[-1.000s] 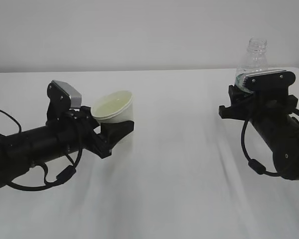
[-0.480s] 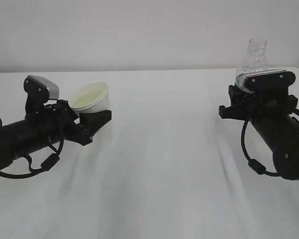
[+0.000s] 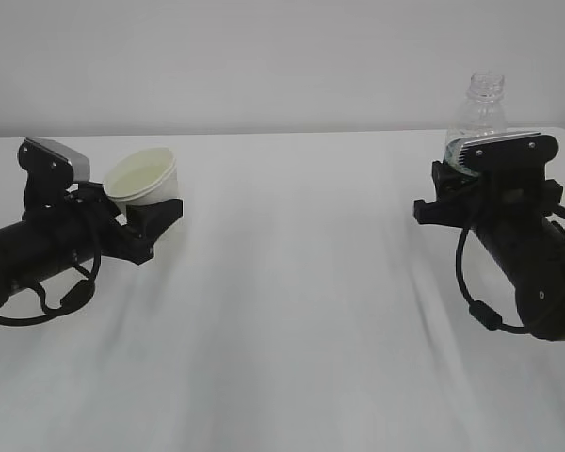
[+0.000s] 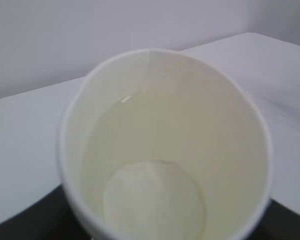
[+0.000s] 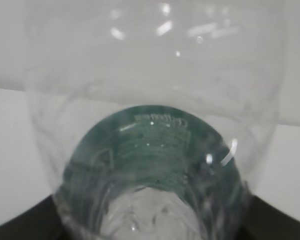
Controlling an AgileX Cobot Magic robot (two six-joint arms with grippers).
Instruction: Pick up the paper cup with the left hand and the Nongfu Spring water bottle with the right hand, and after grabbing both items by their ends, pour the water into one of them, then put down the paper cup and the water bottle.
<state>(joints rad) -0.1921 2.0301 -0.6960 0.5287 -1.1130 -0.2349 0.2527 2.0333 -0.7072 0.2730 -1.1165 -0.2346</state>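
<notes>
A white tabletop (image 3: 292, 311) with two black robot arms, one at each side. The left hand's end effector (image 3: 151, 223) is grasping the paper cup (image 3: 143, 177) low on its body, near the base, which keeps the rim clear. The cup sits far left of the bottle, tilted slightly, and a pale liquid, probably the water (image 4: 150, 165), shows inside it. The right hand's end effector (image 3: 463, 184) is grasping the Nongfu Spring water bottle (image 3: 480, 113) around its lower, green-labelled part, holding it upright with the open threaded neck pointing up so nothing spills. Cup and bottle are well apart, which suggests the pour is done and setting both down remains
</notes>
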